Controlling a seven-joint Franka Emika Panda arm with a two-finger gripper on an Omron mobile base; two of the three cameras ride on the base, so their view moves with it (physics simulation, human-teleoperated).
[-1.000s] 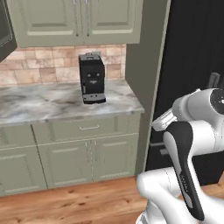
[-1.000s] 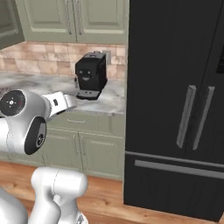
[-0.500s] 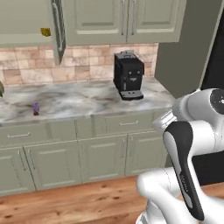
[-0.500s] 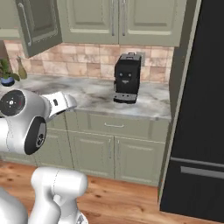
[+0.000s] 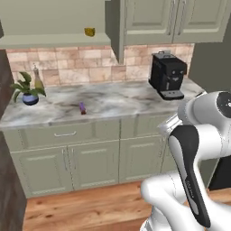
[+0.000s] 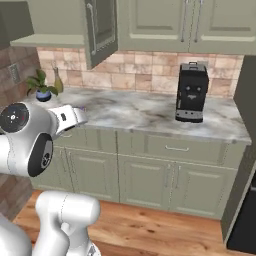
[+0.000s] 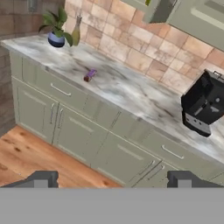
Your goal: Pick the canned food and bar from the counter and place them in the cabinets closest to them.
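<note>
The bar [image 5: 83,108] lies flat on the counter [image 5: 117,101], left of the middle of the left base view, near the front edge and well apart from everything else. In the hand view it sits in the upper left, a small purple shape [image 7: 89,75] on the marbled stone. A potted plant [image 5: 28,91] stands at the far left of the counter with a slim bottle [image 5: 38,79] just behind it, and a black coffee machine [image 5: 168,75] stands toward the right end. Above the plant a wall cabinet [image 5: 58,39] is open – its door [image 6: 100,31] swung out – and a small yellow thing [image 5: 89,31] rests on the bare shelf. The gripper [image 7: 111,178] hangs at the bottom of the hand view, fingers spread wide with nothing between them – well short of the counter
</note>
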